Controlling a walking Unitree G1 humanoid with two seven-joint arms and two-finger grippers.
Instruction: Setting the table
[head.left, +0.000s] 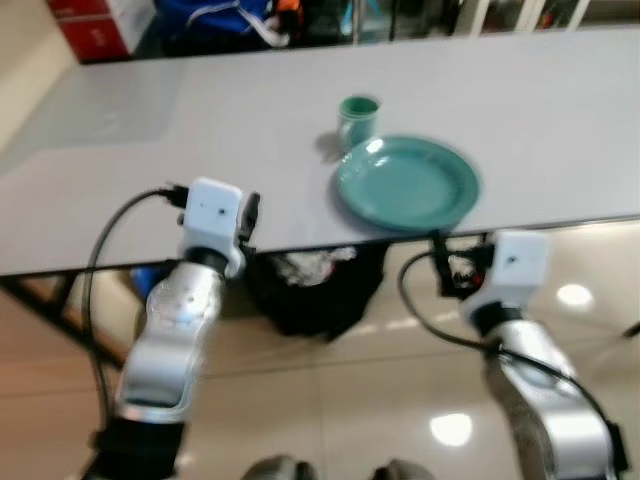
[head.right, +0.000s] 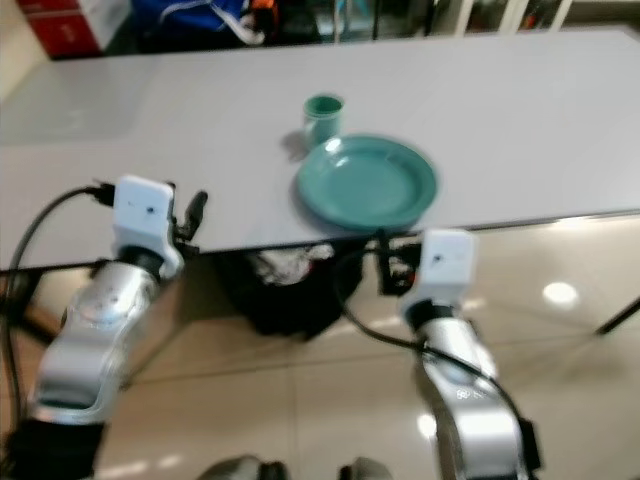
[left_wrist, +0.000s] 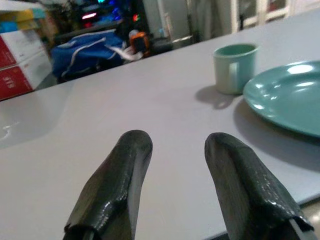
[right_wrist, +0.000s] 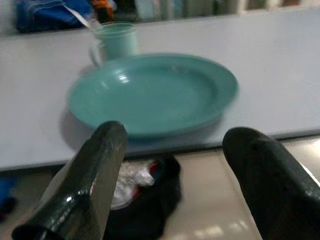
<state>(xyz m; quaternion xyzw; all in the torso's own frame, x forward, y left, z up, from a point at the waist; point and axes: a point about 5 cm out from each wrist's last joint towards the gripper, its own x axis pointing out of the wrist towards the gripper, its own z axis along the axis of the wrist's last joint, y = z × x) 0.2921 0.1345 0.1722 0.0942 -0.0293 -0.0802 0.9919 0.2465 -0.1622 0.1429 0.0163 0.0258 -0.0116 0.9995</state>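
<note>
A teal plate (head.left: 407, 183) lies near the front edge of the grey table (head.left: 200, 130), right of the middle. Just behind it stands a teal cup (head.left: 358, 120), upright with its handle visible. My left gripper (left_wrist: 177, 142) is open and empty over the table's front edge, left of the plate, its fingers (left_wrist: 125, 170) pointing across the tabletop toward the cup (left_wrist: 234, 67). My right gripper (right_wrist: 175, 132) is open and empty, held just in front of and slightly below the table edge, facing the plate (right_wrist: 150, 92).
A black bag (head.left: 315, 290) with crumpled white contents sits under the table between my arms. Behind the table are a blue bag (head.left: 215, 20) and red-and-white boxes (head.left: 95, 25). The floor (head.left: 350, 400) is glossy tile. The tabletop's left part is bare.
</note>
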